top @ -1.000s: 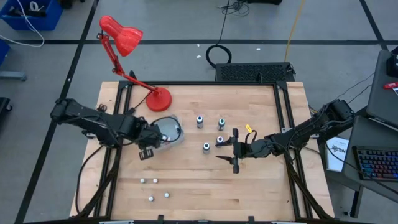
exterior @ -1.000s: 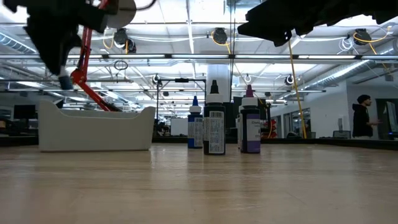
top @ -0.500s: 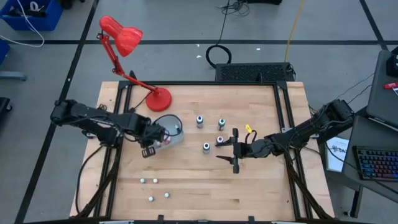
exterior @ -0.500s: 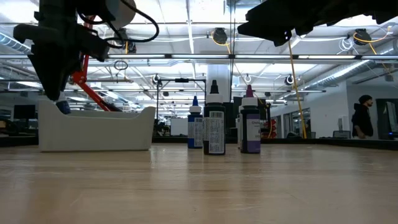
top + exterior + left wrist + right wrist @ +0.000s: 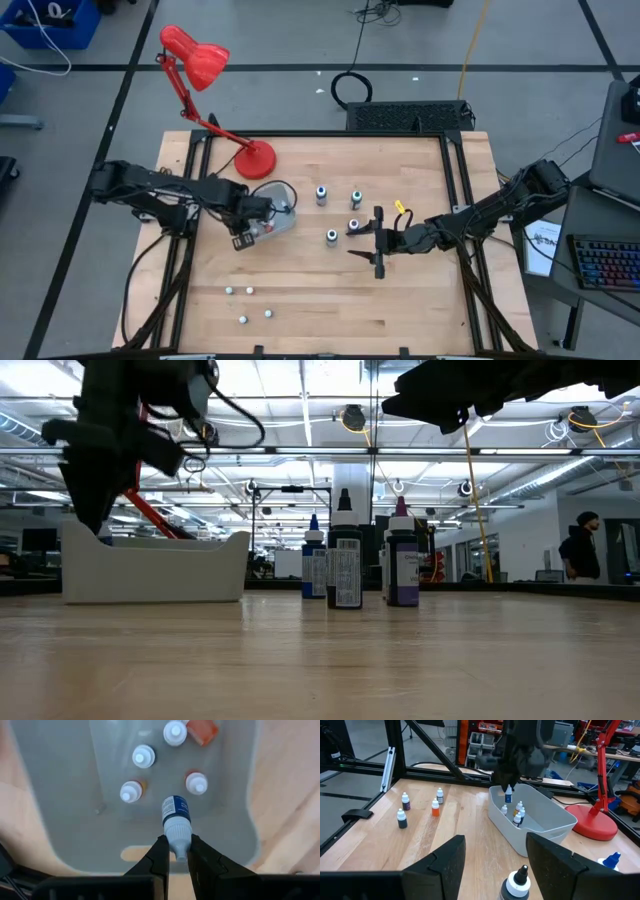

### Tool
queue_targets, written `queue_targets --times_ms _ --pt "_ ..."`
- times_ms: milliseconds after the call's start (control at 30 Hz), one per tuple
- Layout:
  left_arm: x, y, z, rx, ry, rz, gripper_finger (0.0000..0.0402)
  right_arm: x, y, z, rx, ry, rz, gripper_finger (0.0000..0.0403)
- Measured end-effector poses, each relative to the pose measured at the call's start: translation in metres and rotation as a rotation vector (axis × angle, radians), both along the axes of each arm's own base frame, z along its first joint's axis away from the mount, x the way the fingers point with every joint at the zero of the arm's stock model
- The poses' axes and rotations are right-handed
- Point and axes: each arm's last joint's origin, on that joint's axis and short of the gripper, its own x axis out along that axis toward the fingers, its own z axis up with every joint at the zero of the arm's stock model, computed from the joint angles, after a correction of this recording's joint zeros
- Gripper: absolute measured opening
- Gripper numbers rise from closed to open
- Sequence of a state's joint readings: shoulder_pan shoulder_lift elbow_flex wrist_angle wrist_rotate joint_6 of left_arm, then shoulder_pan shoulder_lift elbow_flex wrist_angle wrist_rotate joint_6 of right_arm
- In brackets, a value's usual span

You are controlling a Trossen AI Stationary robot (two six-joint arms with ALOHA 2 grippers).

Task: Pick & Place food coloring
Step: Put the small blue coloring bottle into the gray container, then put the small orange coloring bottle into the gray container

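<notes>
My left gripper (image 5: 250, 222) hangs over the translucent grey tray (image 5: 283, 205) and is shut on a blue food coloring bottle (image 5: 175, 810). Several white-capped bottles (image 5: 143, 756) stand inside the tray. My right gripper (image 5: 355, 241) is open and hovers right of the table's middle, touching nothing. Several dark-bodied bottles (image 5: 332, 236) stand upright on the table beside it, one (image 5: 517, 887) just ahead of its fingers. Several tiny whitish bottles (image 5: 249, 290) stand near the table's front left. My left gripper pinches the blue bottle by its white cap (image 5: 178, 834) between the two fingers, coming from above and pointing down. The bottle hangs upright below the fingers, lowered inside the tray (image 5: 150, 565); whether its base touches the tray floor I cannot tell.
A red desk lamp (image 5: 256, 158) stands with its base at the table's far left, just behind the tray. A small yellow item (image 5: 400, 208) lies near my right gripper. Bare wood stretches along the table's near edge and its right side. A person (image 5: 582, 550) stands far off in the room.
My left gripper has moved down, carrying the blue bottle from above the tray's rim to inside the tray. It has stayed shut on the bottle. My right arm has kept still.
</notes>
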State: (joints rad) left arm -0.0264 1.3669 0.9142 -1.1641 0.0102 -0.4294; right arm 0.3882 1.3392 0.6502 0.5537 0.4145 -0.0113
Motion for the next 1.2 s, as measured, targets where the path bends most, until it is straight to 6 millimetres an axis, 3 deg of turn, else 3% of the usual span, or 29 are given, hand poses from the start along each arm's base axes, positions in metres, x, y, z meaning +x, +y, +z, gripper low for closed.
queue_targets --times_ms 467,733,1000,1200 --pt "0.021 0.009 -0.044 -0.024 0.203 -0.015 0.0050 0.000 0.000 0.000 0.001 -0.002 0.000 0.0196" --pt "0.025 0.009 -0.050 -0.025 0.231 -0.012 0.0050 0.000 0.000 0.000 0.000 0.000 0.000 0.0196" --pt "0.025 0.009 -0.049 -0.029 0.229 -0.009 0.0141 0.000 0.000 -0.001 -0.002 0.005 0.000 0.0196" --pt "0.025 0.009 -0.049 -0.043 0.229 -0.005 0.0162 0.000 0.000 -0.001 -0.003 0.005 -0.001 0.0196"
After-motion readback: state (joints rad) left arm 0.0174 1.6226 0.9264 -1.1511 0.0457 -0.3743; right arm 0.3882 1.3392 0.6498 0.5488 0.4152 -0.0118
